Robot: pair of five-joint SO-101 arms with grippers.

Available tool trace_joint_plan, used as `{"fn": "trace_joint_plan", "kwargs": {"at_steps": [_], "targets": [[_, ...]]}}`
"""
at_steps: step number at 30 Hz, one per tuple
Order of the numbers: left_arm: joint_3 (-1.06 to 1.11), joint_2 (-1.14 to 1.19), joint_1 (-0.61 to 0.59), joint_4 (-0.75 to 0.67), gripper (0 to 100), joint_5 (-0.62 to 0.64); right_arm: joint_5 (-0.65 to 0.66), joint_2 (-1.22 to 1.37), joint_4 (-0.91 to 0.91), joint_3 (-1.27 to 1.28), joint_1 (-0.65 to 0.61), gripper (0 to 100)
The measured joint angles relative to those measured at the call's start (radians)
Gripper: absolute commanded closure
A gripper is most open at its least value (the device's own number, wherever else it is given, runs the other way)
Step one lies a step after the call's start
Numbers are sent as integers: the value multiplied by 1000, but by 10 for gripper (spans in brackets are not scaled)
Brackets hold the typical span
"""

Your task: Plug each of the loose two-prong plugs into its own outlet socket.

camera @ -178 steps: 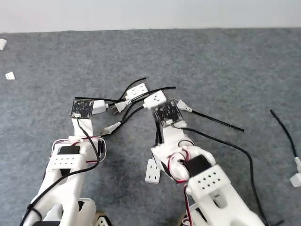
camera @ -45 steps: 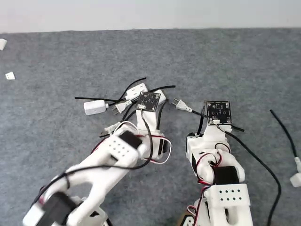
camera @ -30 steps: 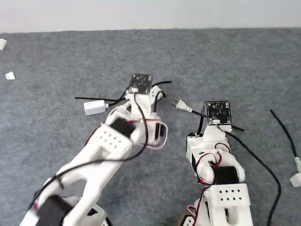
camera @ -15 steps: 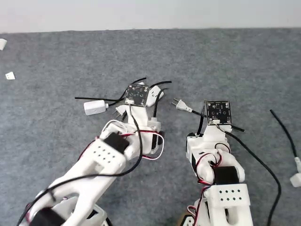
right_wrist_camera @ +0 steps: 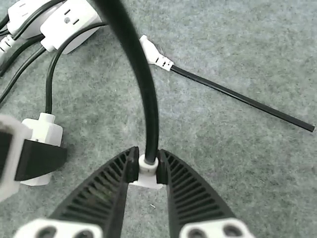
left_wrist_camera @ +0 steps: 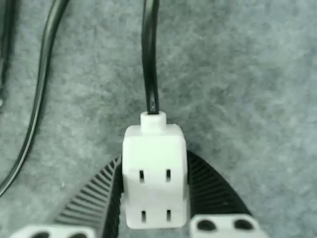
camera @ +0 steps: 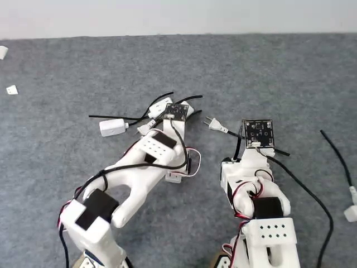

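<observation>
My left gripper is shut on a white two-socket outlet block, whose black cord runs away over the carpet. From above, that block sits under the folded left arm. My right gripper is shut on a white plug, its black cord rising between the fingers. The held outlet block lies close beside it. A loose two-prong plug lies on the carpet between the arms.
Two more outlet blocks lie among tangled black cords beyond the left arm. A white outlet block lies left of them. Another plug and cord lie at the far right edge. Grey carpet all around.
The left arm swung from the left outlet block to the middle and folded over the outlet block. The right arm shifted right early on and has since kept still.
</observation>
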Motion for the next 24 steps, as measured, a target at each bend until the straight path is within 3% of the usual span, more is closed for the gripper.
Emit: {"fn": "trace_joint_plan", "kwargs": {"at_steps": [4, 7, 14, 24], "targets": [[2, -2, 2, 20, 494, 69, 3, 0, 0, 0, 0, 991], [41, -34, 14, 12, 400, 106, 6, 0, 0, 0, 0, 991], [187, -196, 68, 20, 385, 118, 6, 0, 0, 0, 0, 991], [400, -569, 40, 26, 385, 71, 6, 0, -34, 0, -44, 991]]}}
